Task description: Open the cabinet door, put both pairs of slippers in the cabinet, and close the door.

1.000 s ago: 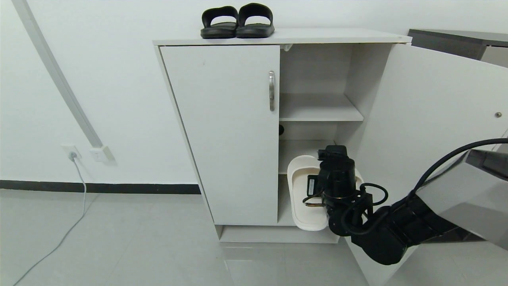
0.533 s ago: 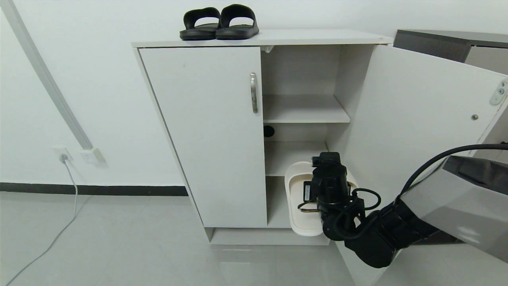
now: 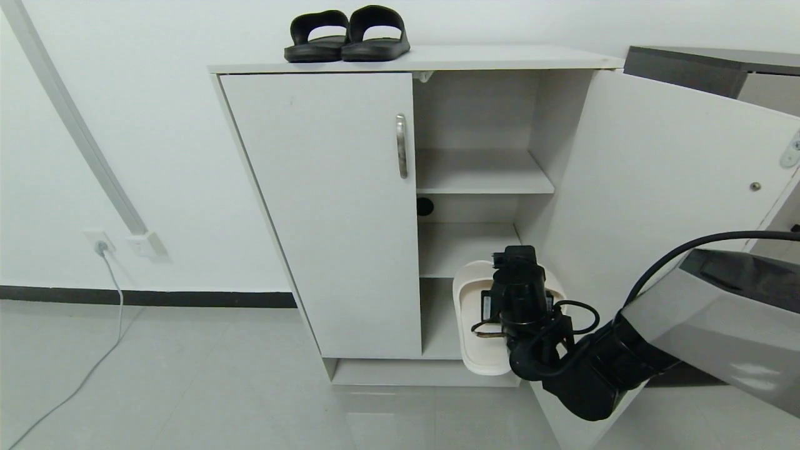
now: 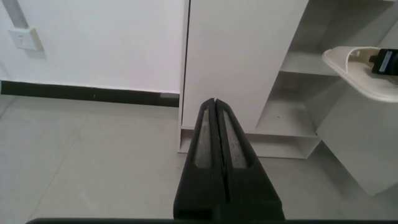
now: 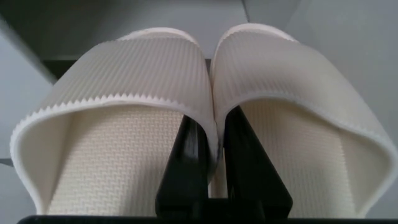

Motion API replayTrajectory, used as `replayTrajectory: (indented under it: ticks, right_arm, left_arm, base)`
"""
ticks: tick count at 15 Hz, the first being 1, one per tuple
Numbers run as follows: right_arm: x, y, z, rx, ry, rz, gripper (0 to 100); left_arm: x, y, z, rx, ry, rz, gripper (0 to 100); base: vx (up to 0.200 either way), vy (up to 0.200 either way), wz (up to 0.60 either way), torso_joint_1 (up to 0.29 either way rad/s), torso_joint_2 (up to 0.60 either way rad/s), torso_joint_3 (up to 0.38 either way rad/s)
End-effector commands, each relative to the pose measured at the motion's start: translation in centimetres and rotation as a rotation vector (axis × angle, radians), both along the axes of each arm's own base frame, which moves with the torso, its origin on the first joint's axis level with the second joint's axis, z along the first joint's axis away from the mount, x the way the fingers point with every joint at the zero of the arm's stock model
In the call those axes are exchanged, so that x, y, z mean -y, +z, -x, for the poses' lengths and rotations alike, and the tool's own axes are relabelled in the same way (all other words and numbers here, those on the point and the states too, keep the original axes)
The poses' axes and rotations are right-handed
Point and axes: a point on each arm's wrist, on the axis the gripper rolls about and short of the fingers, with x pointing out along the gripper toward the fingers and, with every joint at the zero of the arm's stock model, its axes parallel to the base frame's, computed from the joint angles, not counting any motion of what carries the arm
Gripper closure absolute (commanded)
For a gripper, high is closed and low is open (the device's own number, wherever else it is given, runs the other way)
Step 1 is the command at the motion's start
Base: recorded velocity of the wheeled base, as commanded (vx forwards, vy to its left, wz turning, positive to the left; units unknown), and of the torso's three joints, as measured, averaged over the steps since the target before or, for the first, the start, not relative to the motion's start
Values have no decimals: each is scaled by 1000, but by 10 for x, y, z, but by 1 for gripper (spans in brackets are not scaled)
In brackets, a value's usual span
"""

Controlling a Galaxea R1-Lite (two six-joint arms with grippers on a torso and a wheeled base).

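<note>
Floor tiles (image 3: 187,387) are lying nearest, and the left gripper (image 4: 214,106) is hanging over them with its jaws pressed together, holding nothing. Beyond it, the right gripper (image 5: 213,127) is clamping the white pair (image 3: 473,309) by the two adjoining strap edges. One finger is sitting inside each slipper, so the pair is wrapping around the jaws with its toes pointing toward the cabinet (image 3: 325,206).

Over the last second the whole head view is shifting sideways, which is camera motion. Measured against the lower shelf (image 3: 462,250), however, the white pair is sinking slightly toward the bottom compartment. This suggests the first pair is being lined up with the lowest opening. The heels are projecting in front of the cabinet, and whether the toes are past its front cannot be told.

Behind, the right door (image 3: 656,187) is standing open. Farthest, the black pair (image 3: 347,34) is waiting on the cabinet top against the wall (image 3: 125,125).
</note>
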Motion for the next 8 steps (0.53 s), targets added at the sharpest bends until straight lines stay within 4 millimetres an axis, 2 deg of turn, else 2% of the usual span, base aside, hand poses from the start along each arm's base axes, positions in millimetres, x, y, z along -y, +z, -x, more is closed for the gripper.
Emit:
replayTrajectory:
  ticks: [1,8]
  right_arm:
    - [10,-4,-3,-15,-23,13,100]
    - [22,-4,-6,-24,-51,20,100]
  left_arm:
    - [0,0,0,-3,0,0,100]
    - [0,0,0,-3,0,0,100]
  base:
    - [0,0,0,0,0,0]
    - [0,0,0,0,0,0]
